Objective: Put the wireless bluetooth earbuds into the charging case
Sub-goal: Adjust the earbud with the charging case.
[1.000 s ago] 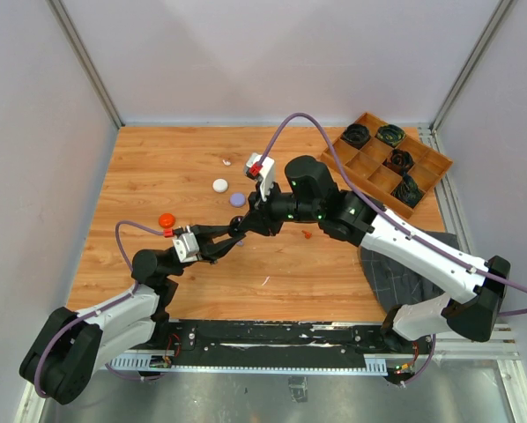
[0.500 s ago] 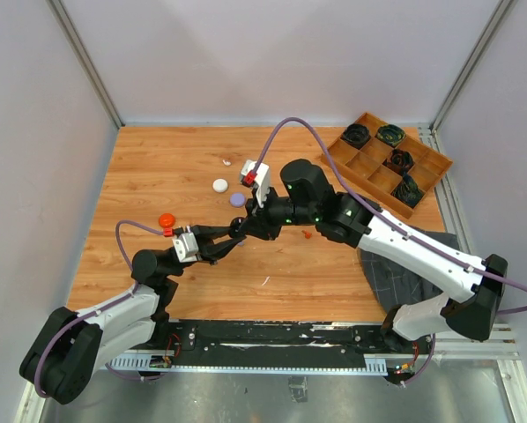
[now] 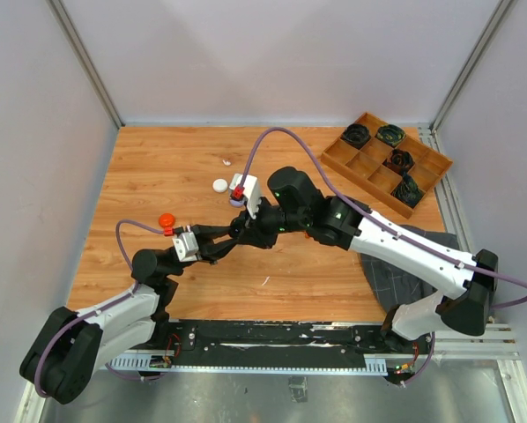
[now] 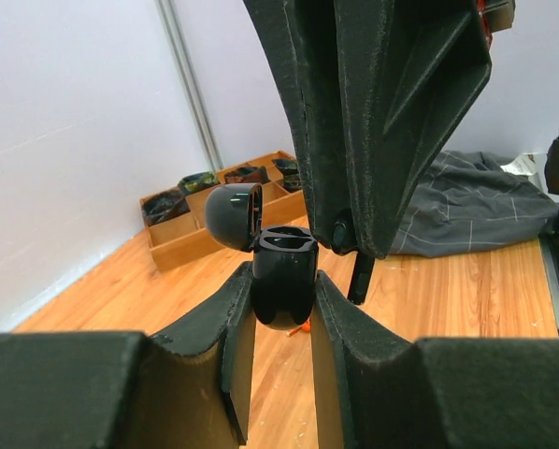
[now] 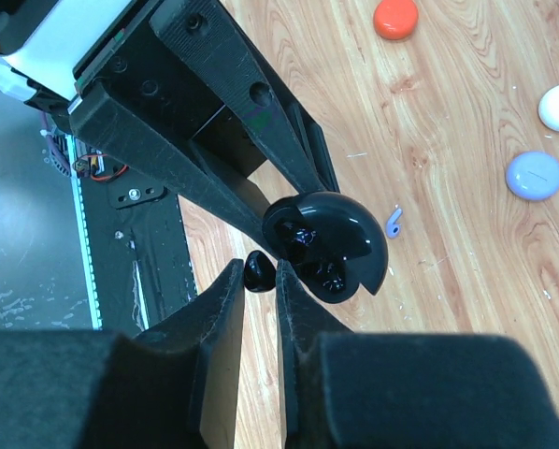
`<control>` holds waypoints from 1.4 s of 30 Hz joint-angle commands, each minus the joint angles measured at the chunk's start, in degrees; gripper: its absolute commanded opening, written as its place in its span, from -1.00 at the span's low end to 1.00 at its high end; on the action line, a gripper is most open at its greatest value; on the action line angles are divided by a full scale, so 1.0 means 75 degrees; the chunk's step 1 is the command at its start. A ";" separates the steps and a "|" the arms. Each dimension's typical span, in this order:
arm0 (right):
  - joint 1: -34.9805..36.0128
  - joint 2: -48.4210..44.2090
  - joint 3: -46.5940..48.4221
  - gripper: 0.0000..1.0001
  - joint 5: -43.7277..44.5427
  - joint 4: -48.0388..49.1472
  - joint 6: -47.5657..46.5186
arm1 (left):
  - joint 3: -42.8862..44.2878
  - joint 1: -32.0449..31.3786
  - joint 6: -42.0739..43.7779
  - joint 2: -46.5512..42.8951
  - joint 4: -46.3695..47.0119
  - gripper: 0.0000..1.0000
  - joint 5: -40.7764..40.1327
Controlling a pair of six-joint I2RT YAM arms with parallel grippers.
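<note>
My left gripper (image 4: 281,292) is shut on the black charging case (image 4: 284,281), held upright above the table with its lid (image 4: 233,215) flipped open. My right gripper (image 5: 259,277) is shut on a black earbud (image 5: 259,269), right beside the open case (image 5: 328,245). In the top view the two grippers meet near the table's middle, left gripper (image 3: 228,241) and right gripper (image 3: 246,234). A pale purple earbud (image 5: 394,221) lies on the wood below. A red-orange earbud (image 4: 301,328) lies to the right of the case. A white earbud (image 3: 226,161) lies further back.
Three round pucks lie on the wood: orange (image 3: 166,219), white (image 3: 219,185) and purple (image 5: 534,175). A wooden tray (image 3: 367,159) with black coiled bundles stands at the back right. A grey cloth (image 3: 409,269) lies at the right front under the right arm.
My right arm has dipped and turned a little, keeping the black earbud beside the open case. My left gripper has held the case still.
</note>
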 commanded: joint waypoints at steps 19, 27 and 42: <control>0.0105 -0.0662 0.0100 -0.99 0.0398 0.0438 -0.0273 | 0.0154 -0.0011 -0.0010 -0.0018 0.0293 -1.00 0.0174; 0.0105 -0.0456 -0.0019 -0.99 0.0449 0.0440 -0.0300 | 0.0160 -0.0005 -0.0061 -0.0031 0.0339 -0.99 0.0215; 0.0105 -0.0246 0.0011 -0.99 0.0469 0.0117 -0.0444 | 0.0183 -0.0005 -0.0075 -0.0101 0.0272 -0.99 0.0238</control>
